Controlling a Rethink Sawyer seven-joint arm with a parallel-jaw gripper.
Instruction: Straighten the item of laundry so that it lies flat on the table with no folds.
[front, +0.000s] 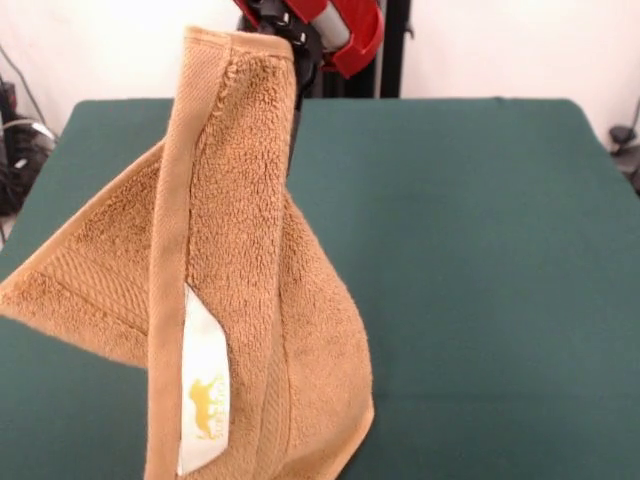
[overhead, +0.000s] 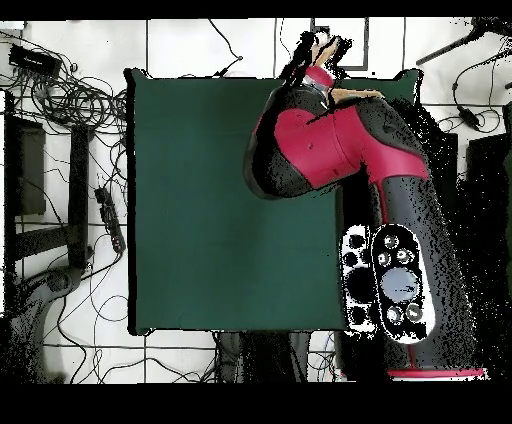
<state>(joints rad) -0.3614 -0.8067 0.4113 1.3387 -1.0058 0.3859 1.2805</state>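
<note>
The orange-tan towel (front: 240, 250) hangs in the air close to the front camera, folded lengthwise, with its white label (front: 205, 385) facing out near the bottom. My gripper (front: 292, 42) is shut on the towel's top edge, mostly hidden behind the cloth. The towel's left part spreads out to a woven band (front: 85, 285); its lower end runs out of the picture. The dark green table (front: 480, 250) lies behind it. In the overhead view the red and black arm (overhead: 330, 140) covers the gripper, and only a tan sliver of towel (overhead: 357, 95) shows at the table's (overhead: 200, 200) far right edge.
The robot's pedestal (overhead: 400, 280) stands at the table's right near side in the overhead view. Cables (overhead: 70, 100) and equipment lie on the floor to the table's left. A stand base (front: 625, 135) shows at the right edge of the front view.
</note>
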